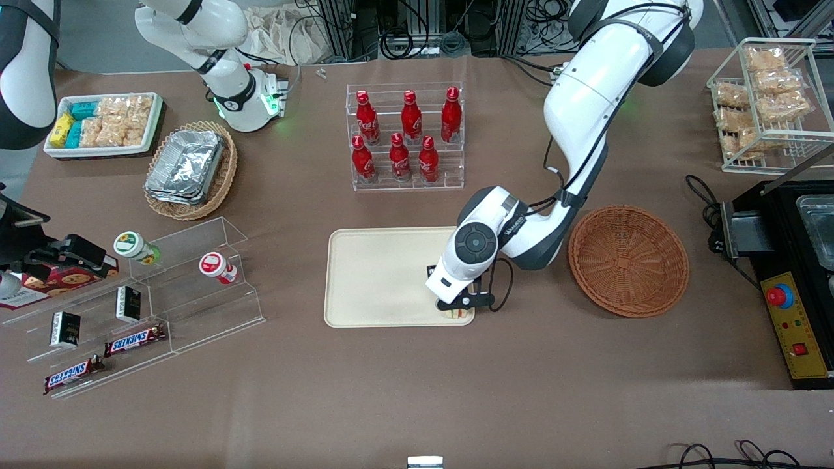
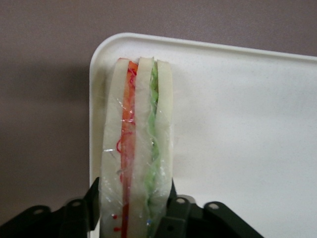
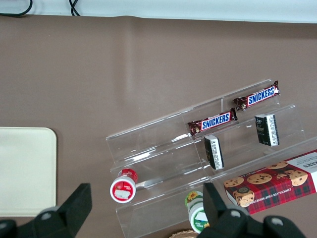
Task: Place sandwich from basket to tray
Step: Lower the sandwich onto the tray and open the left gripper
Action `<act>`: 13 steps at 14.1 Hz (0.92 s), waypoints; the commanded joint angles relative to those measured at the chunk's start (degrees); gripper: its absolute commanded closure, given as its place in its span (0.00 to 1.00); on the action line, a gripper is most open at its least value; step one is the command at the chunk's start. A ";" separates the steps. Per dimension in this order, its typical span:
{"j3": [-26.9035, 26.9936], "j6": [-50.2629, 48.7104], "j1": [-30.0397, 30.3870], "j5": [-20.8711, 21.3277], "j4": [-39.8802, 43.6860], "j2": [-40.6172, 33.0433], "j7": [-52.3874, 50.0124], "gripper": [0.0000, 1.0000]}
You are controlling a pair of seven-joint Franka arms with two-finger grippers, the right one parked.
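Observation:
The sandwich [image 2: 137,148] is a plastic-wrapped wedge of white bread with red, orange and green filling, standing on edge between my gripper's fingers. My left gripper [image 1: 457,311] is shut on it, low over the cream tray [image 1: 378,273], at the tray corner nearest the front camera and nearest the basket. In the front view only a sliver of the sandwich [image 1: 459,314] shows under the gripper. In the wrist view the tray [image 2: 237,124] lies under the sandwich near its rounded corner. The round reddish-brown basket [image 1: 628,260] stands beside the tray, toward the working arm's end, with nothing in it.
A clear rack of red bottles [image 1: 405,137] stands farther from the camera than the tray. A tan oval basket of foil containers [image 1: 190,168], a white bin of snacks [image 1: 104,124] and a clear stepped shelf [image 1: 156,299] lie toward the parked arm's end. A black control box [image 1: 791,286] sits beside the basket.

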 commanded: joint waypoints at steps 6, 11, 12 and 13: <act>0.30 -6.63 2.61 0.40 2.29 -5.07 -1.32 0.00; 0.30 -12.90 6.40 0.22 2.81 -13.16 -0.35 0.00; 0.30 -13.25 8.06 0.31 2.29 -14.21 -0.08 0.00; 0.12 -14.91 10.17 0.22 0.89 -16.49 0.44 0.00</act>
